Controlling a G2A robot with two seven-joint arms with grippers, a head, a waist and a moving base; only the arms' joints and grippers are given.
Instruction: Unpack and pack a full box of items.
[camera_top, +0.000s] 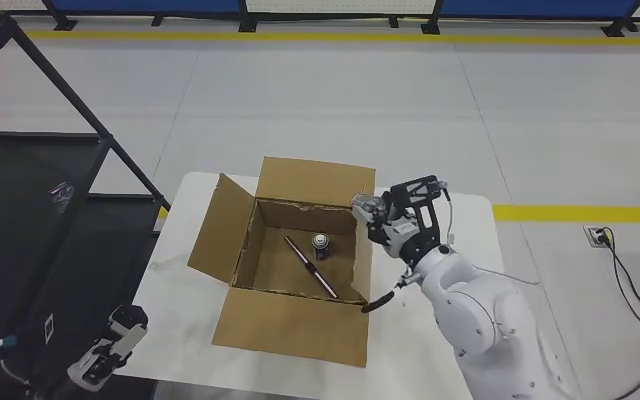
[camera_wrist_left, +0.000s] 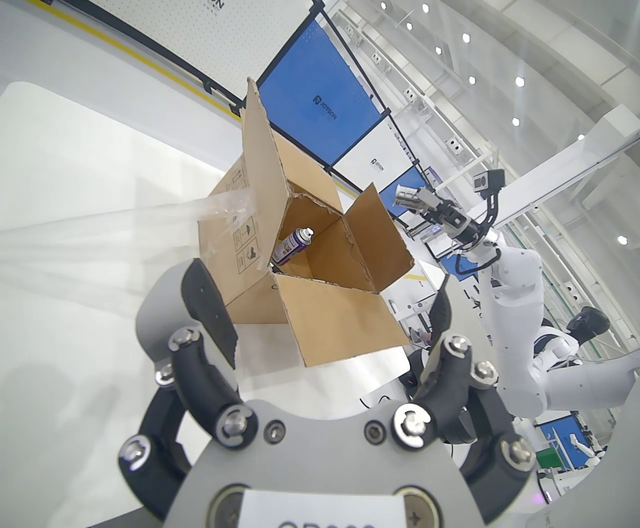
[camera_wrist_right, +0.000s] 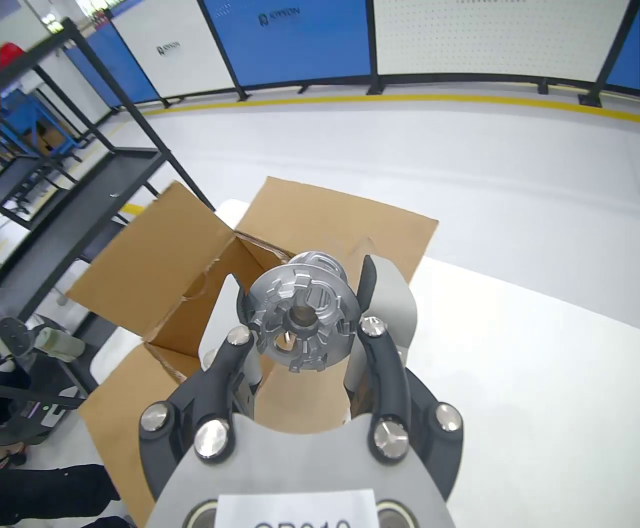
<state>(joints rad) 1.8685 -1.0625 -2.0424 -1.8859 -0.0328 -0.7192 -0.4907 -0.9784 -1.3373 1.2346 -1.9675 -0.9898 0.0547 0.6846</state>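
Cardboard box (camera_top: 290, 325) is seen open below the right gripper (camera_wrist_right: 303, 295), whose fingers (camera_wrist_right: 367, 285) are clamped across a metal wheel (camera_wrist_right: 300, 320). The wheel is judged heavy, rigid and slick, and best gripped across its rim. A spray can (camera_top: 320, 244) and a thin rod (camera_top: 310, 267) are seen inside the box, beneath those fingers, while the left gripper (camera_wrist_left: 325, 310) is spread and empty.

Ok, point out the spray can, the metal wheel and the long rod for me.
spray can (camera_wrist_left: 292, 245), left wrist view, middle of its body.
metal wheel (camera_wrist_right: 280, 300), right wrist view, its toothed front face.
rod (camera_top: 311, 267), top view, middle of the shaft.
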